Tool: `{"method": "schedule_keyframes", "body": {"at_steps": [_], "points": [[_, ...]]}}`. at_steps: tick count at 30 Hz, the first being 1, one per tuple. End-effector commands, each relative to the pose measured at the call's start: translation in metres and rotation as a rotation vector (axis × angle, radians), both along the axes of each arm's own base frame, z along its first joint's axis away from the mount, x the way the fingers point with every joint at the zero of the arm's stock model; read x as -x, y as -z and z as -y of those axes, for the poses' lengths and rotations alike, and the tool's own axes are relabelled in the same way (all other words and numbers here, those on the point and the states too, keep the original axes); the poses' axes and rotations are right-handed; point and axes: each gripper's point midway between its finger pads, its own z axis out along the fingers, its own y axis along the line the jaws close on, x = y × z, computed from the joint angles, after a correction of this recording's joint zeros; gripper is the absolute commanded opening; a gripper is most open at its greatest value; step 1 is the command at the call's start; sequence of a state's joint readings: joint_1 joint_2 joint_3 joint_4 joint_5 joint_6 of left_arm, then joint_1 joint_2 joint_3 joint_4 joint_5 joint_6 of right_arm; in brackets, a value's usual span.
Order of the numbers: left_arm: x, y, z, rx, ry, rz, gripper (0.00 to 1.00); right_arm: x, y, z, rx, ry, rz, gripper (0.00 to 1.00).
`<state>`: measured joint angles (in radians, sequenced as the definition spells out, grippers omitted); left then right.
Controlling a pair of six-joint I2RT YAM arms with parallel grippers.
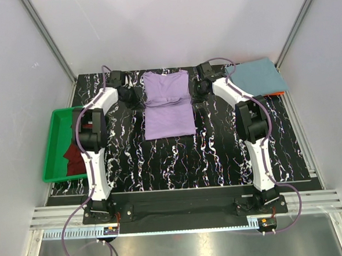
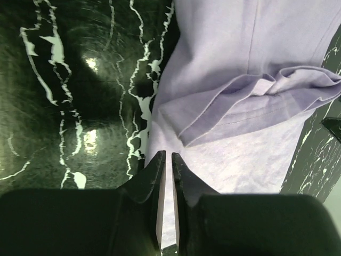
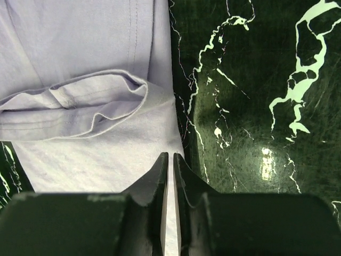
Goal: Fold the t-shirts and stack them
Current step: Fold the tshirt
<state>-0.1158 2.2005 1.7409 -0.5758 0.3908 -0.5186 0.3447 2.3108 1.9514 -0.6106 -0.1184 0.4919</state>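
Black marbled bench (image 1: 219,154) carried the lavender t-shirt (image 1: 169,110) against the middle of its far edge, a crosswise fold showing partway down. The left claw (image 2: 167,156) sat at the shirt's left side edge and the right claw (image 3: 170,156) at its right side edge. Both had fingers drawn almost together with a thin slit left, and I could not tell whether cloth was pinched. The teal-blue t-shirt (image 1: 258,76) lay folded at the far right corner; the maroon t-shirt (image 1: 73,157) lay in the green tray (image 1: 53,147) at the left edge.

Black worktop (image 1: 219,154) veined with white marbling, green plastic tray (image 1: 50,148) at its left edge, thin orange strip (image 1: 280,91) near far right corner, pale walls around
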Motion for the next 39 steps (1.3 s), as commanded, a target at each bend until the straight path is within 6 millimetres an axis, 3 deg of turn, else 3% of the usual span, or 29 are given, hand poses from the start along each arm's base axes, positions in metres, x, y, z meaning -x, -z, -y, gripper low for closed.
{"method": "schedule_keyframes", "body": {"at_steps": [1,6,8,9,10,13,19,20,23,24,25,26,27,28,31,33,34,37,39], "points": [[-0.02,-0.016,0.002,-0.009,0.014,0.083,0.13,-0.011,-0.032,-0.005,-0.057,0.014,0.078,0.14],[-0.038,-0.015,0.008,0.018,0.018,0.102,0.14,-0.019,-0.026,-0.011,-0.083,0.014,0.083,0.13],[-0.052,-0.025,0.011,0.032,0.014,0.148,0.19,-0.022,-0.024,-0.013,-0.088,0.013,0.081,0.13],[-0.056,-0.021,0.012,0.033,0.012,0.146,0.2,-0.022,-0.023,-0.013,-0.085,0.012,0.077,0.13],[-0.067,-0.032,0.013,0.04,0.008,0.182,0.22,-0.022,-0.023,-0.014,-0.086,0.009,0.075,0.13],[-0.078,-0.031,0.015,0.064,0.008,0.178,0.24,-0.021,-0.02,-0.013,-0.081,0.002,0.065,0.16],[-0.08,-0.052,0.011,0.063,0.001,0.206,0.36,0.008,-0.03,-0.006,-0.064,-0.054,0.033,0.31],[-0.076,-0.066,0.01,0.058,0.002,0.221,0.4,0.014,-0.033,-0.006,-0.07,-0.079,0.031,0.35],[-0.044,-0.081,-0.009,-0.047,-0.034,0.171,0.42,0.045,-0.036,-0.003,-0.122,-0.133,-0.01,0.43],[-0.028,-0.077,-0.012,-0.064,-0.041,0.137,0.42,0.052,-0.035,-0.001,-0.141,-0.145,-0.025,0.44],[-0.016,-0.074,-0.015,-0.076,-0.052,0.124,0.43,0.073,-0.031,-0.003,-0.181,-0.174,-0.066,0.45],[-0.004,-0.076,-0.017,-0.078,-0.075,0.119,0.43,0.077,-0.032,-0.004,-0.203,-0.187,-0.053,0.46],[0.022,-0.064,-0.022,-0.089,-0.088,0.101,0.43,0.085,-0.031,-0.004,-0.218,-0.196,-0.061,0.45],[0.034,-0.063,-0.024,-0.088,-0.104,0.099,0.44,0.102,-0.028,-0.004,-0.244,-0.212,-0.085,0.45],[0.077,-0.037,-0.023,-0.061,-0.108,0.063,0.45,0.121,-0.023,-0.004,-0.277,-0.237,-0.089,0.43],[0.091,-0.027,-0.019,-0.038,-0.088,0.04,0.45,0.127,-0.018,-0.003,-0.277,-0.248,-0.086,0.41],[0.108,-0.011,-0.016,-0.019,-0.072,-0.003,0.44,0.135,-0.011,-0.001,-0.277,-0.246,-0.103,0.41],[0.128,0.005,-0.002,0.05,-0.043,-0.044,0.44,0.143,-0.004,-0.005,-0.313,-0.263,-0.111,0.41],[0.131,0.007,0.003,0.064,-0.038,-0.032,0.44,0.143,-0.002,-0.008,-0.337,-0.269,-0.1,0.41]]}}
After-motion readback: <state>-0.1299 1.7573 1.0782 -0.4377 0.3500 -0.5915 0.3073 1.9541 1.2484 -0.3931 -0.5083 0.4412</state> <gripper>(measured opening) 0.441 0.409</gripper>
